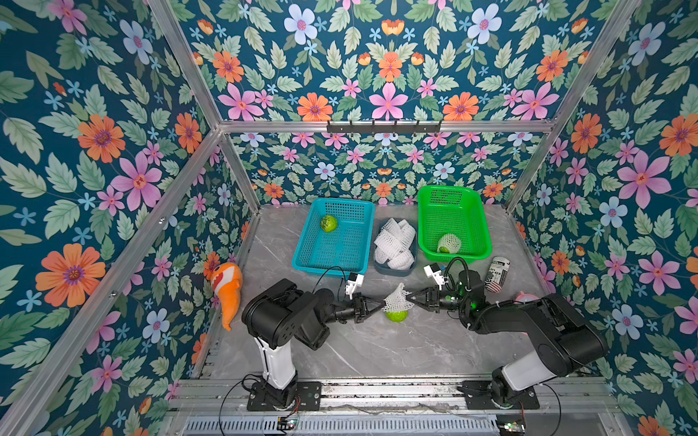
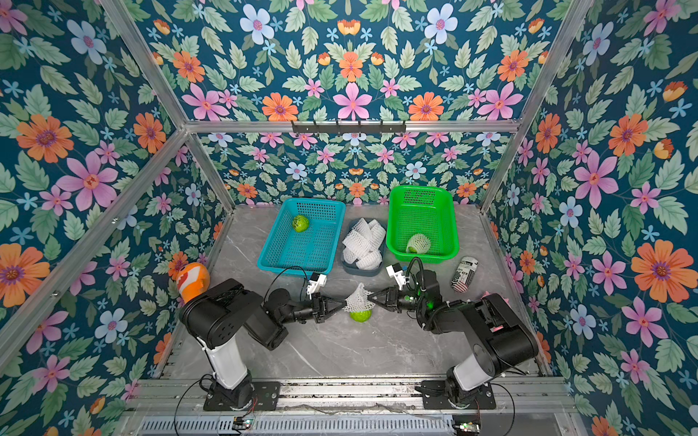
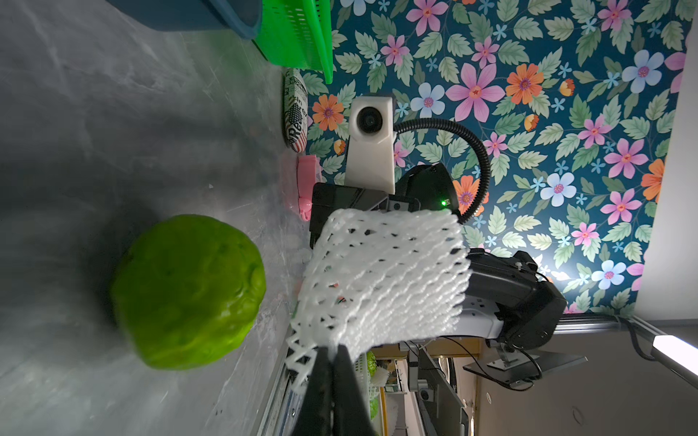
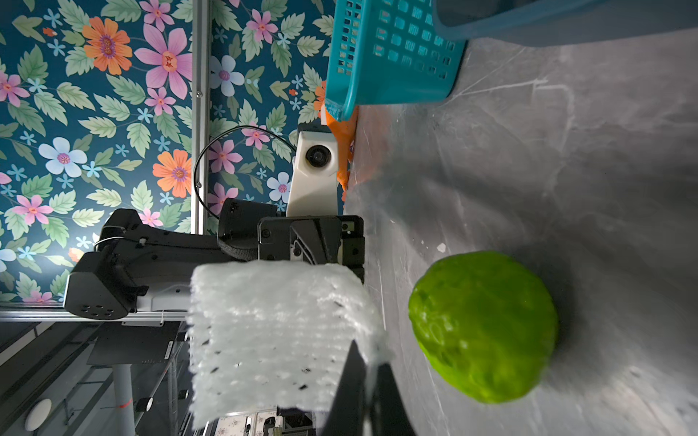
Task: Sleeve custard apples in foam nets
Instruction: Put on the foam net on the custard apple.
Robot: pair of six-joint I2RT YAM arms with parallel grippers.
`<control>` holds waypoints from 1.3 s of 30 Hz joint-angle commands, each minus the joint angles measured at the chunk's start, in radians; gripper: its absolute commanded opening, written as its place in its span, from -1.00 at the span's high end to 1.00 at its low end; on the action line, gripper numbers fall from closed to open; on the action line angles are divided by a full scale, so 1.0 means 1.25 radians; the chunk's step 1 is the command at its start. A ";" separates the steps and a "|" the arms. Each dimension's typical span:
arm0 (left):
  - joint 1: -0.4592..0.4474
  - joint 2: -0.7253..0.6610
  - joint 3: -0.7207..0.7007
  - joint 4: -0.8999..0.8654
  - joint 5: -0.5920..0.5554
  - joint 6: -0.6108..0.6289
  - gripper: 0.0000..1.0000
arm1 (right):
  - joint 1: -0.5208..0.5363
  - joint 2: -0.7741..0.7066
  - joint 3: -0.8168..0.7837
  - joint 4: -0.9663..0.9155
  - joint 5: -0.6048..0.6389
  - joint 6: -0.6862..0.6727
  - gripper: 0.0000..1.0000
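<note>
In both top views the stretched foam net (image 1: 396, 299) hid the upper part of the custard apple (image 1: 396, 316) on the tabletop (image 1: 377, 347). At the frame's right, a pink object (image 1: 527, 297) lay mostly behind the right arm (image 1: 547, 324). The printed container's (image 1: 498, 273) lettering was too small to read.

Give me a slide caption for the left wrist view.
Left gripper pinching the edge of a white foam net, with a bare custard apple resting on the grey tabletop nearby.

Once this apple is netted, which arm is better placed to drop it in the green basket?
Right, probably. The green basket sits directly beyond the right tool, while the left tool faces the teal basket. Both pinch the foam net above the custard apple.
</note>
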 commanded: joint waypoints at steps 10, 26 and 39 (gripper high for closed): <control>-0.002 0.041 0.028 0.080 -0.007 0.034 1.00 | 0.008 0.060 0.010 0.035 0.037 -0.042 1.00; -0.001 0.096 0.018 0.080 0.001 0.045 1.00 | 0.008 0.150 -0.030 0.122 0.046 -0.027 1.00; -0.001 0.126 -0.018 0.079 0.014 0.072 1.00 | 0.009 0.192 -0.043 0.130 0.053 -0.050 1.00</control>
